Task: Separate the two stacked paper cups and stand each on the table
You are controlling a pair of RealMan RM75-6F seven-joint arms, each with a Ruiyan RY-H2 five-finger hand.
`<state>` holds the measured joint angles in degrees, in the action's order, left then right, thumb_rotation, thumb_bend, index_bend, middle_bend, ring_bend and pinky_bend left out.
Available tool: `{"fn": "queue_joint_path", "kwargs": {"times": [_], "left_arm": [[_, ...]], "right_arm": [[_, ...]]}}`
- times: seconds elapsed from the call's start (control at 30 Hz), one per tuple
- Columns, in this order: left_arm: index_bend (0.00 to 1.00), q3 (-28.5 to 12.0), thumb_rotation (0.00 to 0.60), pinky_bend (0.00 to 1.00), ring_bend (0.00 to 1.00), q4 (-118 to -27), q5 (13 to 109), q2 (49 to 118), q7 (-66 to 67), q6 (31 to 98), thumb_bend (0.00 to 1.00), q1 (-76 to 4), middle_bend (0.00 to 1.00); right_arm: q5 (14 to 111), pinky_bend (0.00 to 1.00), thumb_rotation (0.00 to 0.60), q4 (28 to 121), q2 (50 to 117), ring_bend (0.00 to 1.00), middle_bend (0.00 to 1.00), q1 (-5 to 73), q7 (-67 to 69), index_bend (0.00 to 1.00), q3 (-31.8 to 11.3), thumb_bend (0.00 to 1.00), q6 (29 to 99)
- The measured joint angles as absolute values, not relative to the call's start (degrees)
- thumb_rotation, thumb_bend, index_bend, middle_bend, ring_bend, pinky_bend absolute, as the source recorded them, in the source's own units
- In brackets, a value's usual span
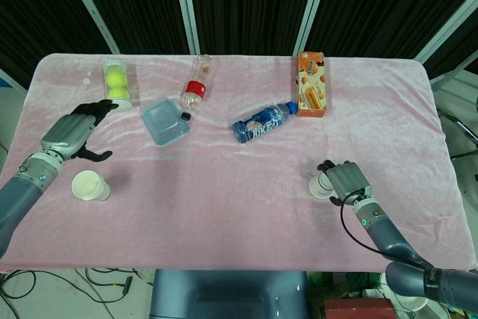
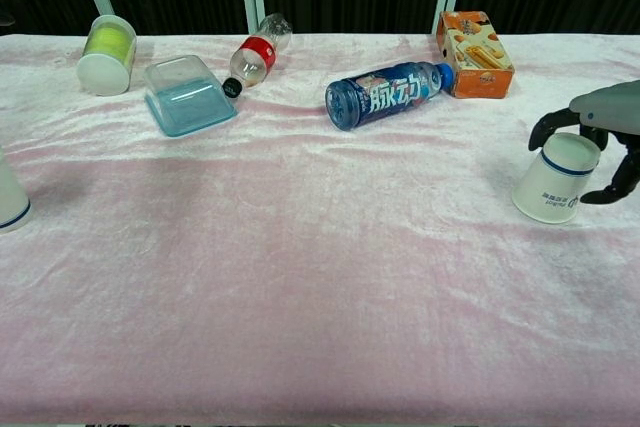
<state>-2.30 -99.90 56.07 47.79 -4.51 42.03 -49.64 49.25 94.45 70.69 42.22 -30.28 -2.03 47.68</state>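
One white paper cup (image 1: 89, 185) stands upright, mouth up, near the table's left front; the chest view shows only its edge (image 2: 9, 199). My left hand (image 1: 71, 134) hovers behind it, apart from it, with its fingers spread and holding nothing. It does not show in the chest view. The second paper cup (image 2: 557, 179) with a blue ring is at the right front, tilted with its mouth down and left, low at the pink cloth. My right hand (image 2: 605, 122) is opening around its base; from the head view this hand (image 1: 345, 179) covers most of that cup (image 1: 320, 185).
Along the back lie a tennis-ball tube (image 1: 116, 84), a clear blue container (image 1: 165, 120), an empty bottle with a red label (image 1: 193, 95), a blue drink bottle (image 1: 263, 122) and an orange snack box (image 1: 311, 83). The table's front edge (image 1: 239, 268) runs in front of both cups.
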Motion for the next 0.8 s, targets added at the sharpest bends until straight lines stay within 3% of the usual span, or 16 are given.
{"fn": "queue_joint_path", "kwargs": {"times": [0.1,0.4,0.57,0.8], "left_arm": [[0.03,-2.7,0.6,0.0,0.0,-100.0,56.1,47.6,-4.2,41.8,0.26,-49.3,0.0],[0.03,-4.3,0.6,0.0,0.0,-101.5,58.8,47.4,-3.6,46.1,0.26,-46.8,0.0],[0.03,-4.4,0.6,0.0,0.0,-104.3,62.2,47.2,-1.7,54.1,0.26,-43.1,0.0],[0.03,-1.1,0.6,0.0,0.0,-108.3,70.5,47.3,1.0,69.8,0.26,-31.4,0.0]], "right_arm": [[46.6,0.27,0.6,96.2,69.8,0.32,0.07,43.0,-31.4,0.15,-2.0,0.12,47.9],[44.6,0.25,0.6,101.6,63.2,0.3,0.06,42.6,-31.1,0.12,-2.5,0.12,52.4],[49.1,0.24,0.6,101.7,59.8,0.29,0.06,38.2,-23.6,0.12,-3.3,0.12,57.1],[64.3,0.24,0.6,94.9,58.3,0.28,0.06,25.3,-8.9,0.12,-1.3,0.12,73.5]]}}
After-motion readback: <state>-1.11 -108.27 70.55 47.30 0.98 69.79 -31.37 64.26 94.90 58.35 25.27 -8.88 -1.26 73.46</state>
